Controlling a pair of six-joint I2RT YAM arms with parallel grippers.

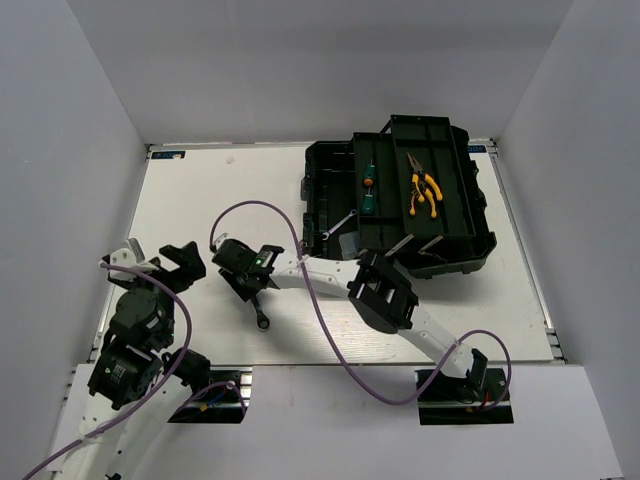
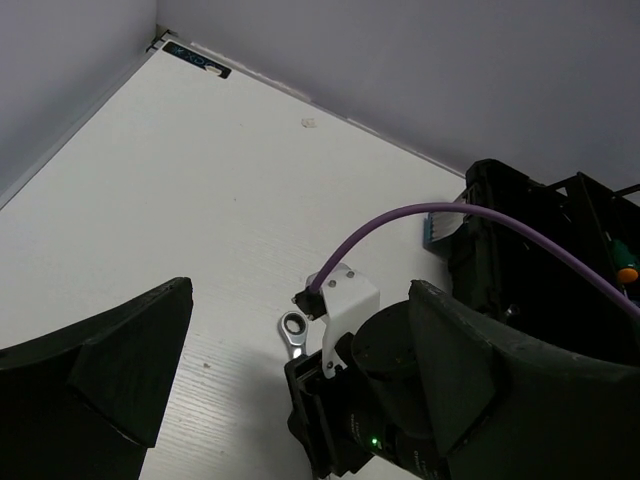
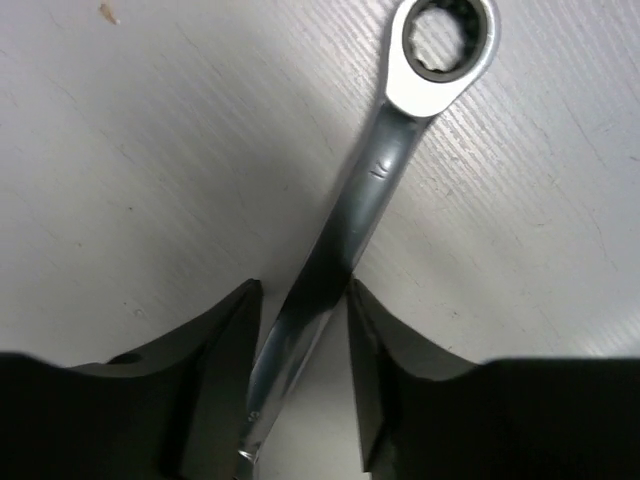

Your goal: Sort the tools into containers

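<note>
Pickup step — wrench (image 3: 385, 170) flat on the table (image 3: 150, 150) toward its near edge, right end effector (image 3: 303, 310) straddling the shaft, whether clamped I cannot tell. Next — squeeze firmly, lift toward the toolbox (image 1: 330, 175)

No wording can be read anywhere on this workbench. A dark label strip (image 2: 197, 60) at the far left corner of the white table (image 2: 150, 200) carries bluish marks too small to make out. A second strip (image 1: 478, 148) at the far right corner is equally illegible. A faint stamp on the shank of the wrench (image 3: 378, 170) is too blurred to read.
</note>
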